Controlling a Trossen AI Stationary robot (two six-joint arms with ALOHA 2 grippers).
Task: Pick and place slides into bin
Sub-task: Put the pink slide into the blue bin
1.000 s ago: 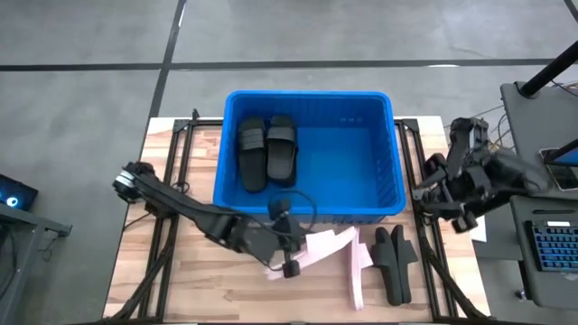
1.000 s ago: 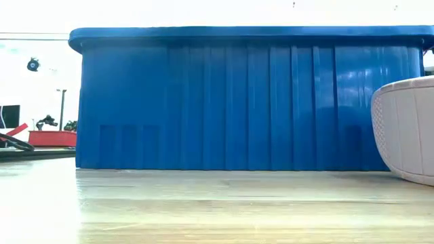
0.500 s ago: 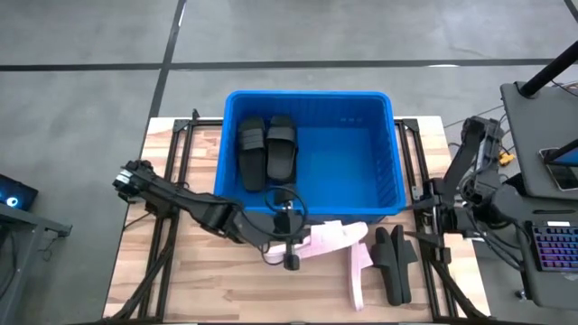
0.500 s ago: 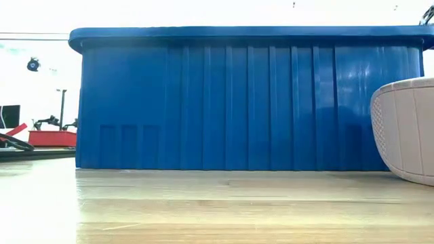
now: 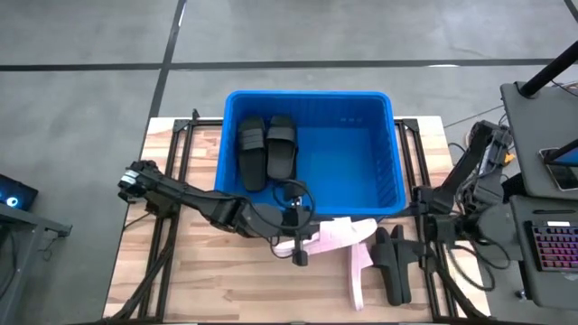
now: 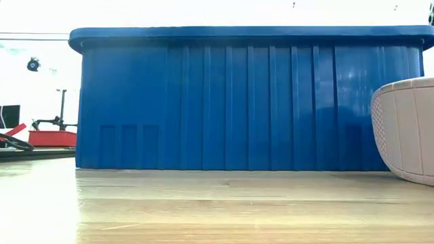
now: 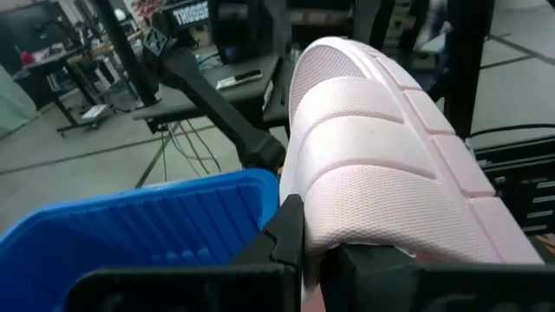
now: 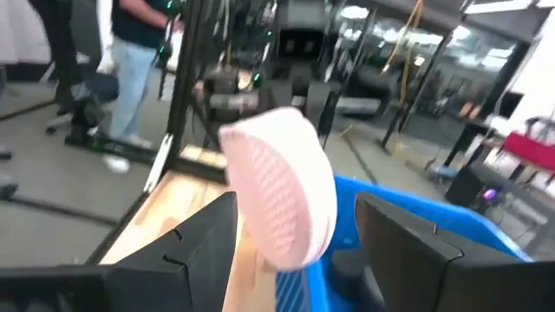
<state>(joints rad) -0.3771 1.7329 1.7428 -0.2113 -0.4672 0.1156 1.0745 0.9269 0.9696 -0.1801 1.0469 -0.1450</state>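
The blue bin stands at the table's far middle, with two black slides lying in its left part. My left gripper is shut on a pale pink slide, just in front of the bin's near wall. A second pink slide stands on its edge on the table; it also shows in the low view. Two more black slides lie to its right. My right gripper is open and empty at the table's right side, above the black slides' far end. My left gripper pinches the pink slide's near end between its two fingers, coming level from the table's left. The fingers hide the exact place of contact. The slide reaches away from the gripper toward the table's right, its broad strap showing.
The bin's right half holds nothing. Black frame rails run along both sides of the table. A keyboard and equipment sit beyond the right edge. A person stands in the room behind.
My left gripper has gone toward the table's right edge and a little toward the bin, carrying the pink slide with it; the slide now reaches farther right along the bin's near wall. My right arm has drawn back toward the table's near edge, to above the black slides.
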